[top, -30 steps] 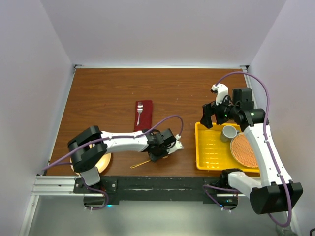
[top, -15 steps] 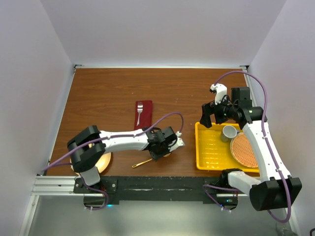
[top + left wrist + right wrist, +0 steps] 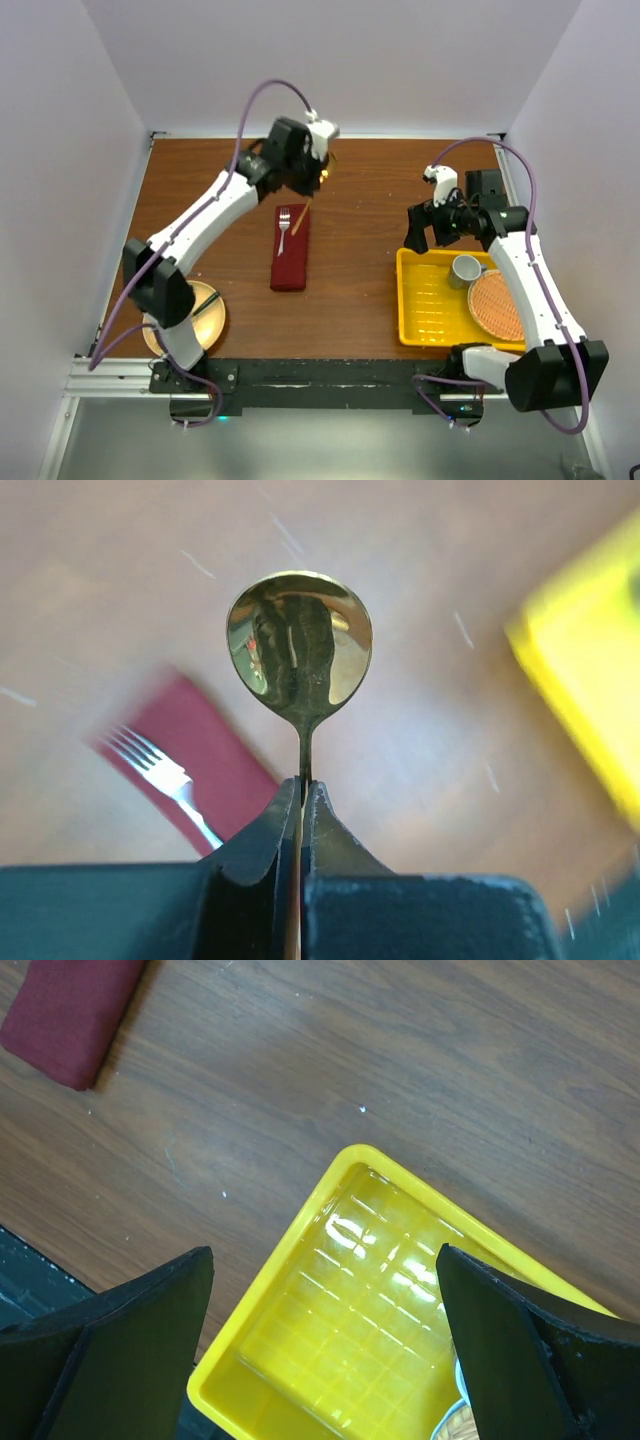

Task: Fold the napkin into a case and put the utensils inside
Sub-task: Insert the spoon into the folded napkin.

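Left gripper [image 3: 303,785]: its jaws were pressed tight on the thin neck of the gold spoon [image 3: 299,650].
Spoon: it stuck out past the fingertips, round end first. It was up in the air over the far part of the brown table [image 3: 200,200], touching nothing else.
Napkin [image 3: 291,255]: dark red, folded into a long thin strip. It lay flat near the middle of the table, below the spoon in the left wrist view.
Fork [image 3: 284,228]: silver. It lay along the far half of the napkin, with its prongs toward the far wall.
Right gripper [image 3: 325,1260]: its jaws were spread wide with nothing between them. It hung over the corner of the yellow tray [image 3: 405,300] nearest the napkin.
Tray: it sat on the right side of the table, well apart from the napkin. A grey cup [image 3: 465,268] and a round orange mat [image 3: 495,305] were inside it.
Plate [image 3: 200,315]: pale and round, at the near left edge by the left arm's base.
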You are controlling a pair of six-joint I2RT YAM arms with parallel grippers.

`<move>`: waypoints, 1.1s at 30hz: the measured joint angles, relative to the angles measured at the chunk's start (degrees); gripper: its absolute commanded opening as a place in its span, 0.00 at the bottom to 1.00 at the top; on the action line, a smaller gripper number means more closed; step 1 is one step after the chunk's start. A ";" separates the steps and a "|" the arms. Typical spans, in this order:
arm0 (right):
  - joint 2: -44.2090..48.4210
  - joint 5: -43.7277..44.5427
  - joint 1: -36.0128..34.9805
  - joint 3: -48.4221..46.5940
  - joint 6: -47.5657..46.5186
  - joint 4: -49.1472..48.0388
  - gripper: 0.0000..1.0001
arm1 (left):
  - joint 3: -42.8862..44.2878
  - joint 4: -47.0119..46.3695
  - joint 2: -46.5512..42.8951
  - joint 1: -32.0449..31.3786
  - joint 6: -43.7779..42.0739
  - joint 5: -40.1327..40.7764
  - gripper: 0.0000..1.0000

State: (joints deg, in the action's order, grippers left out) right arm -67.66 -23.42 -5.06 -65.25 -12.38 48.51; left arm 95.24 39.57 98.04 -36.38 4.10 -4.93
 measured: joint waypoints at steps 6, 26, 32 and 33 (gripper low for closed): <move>-3.34 0.02 0.00 -1.57 0.44 -0.37 0.98 | 15.45 -0.94 13.60 10.38 4.33 0.57 0.00; -9.97 1.53 0.00 -5.22 0.39 -1.62 0.98 | 19.71 3.43 29.16 14.71 15.28 -1.60 0.00; -11.32 1.51 0.00 -6.54 0.42 -2.29 0.98 | 18.97 3.43 29.99 14.71 16.55 -1.92 0.00; -11.47 1.51 0.00 -6.69 0.42 -2.29 0.98 | 18.40 3.37 29.99 14.71 16.76 -1.92 0.00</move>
State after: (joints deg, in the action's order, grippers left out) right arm -79.13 -21.91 -5.06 -71.94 -11.97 46.22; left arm 113.65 42.94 128.03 -21.67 20.86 -6.85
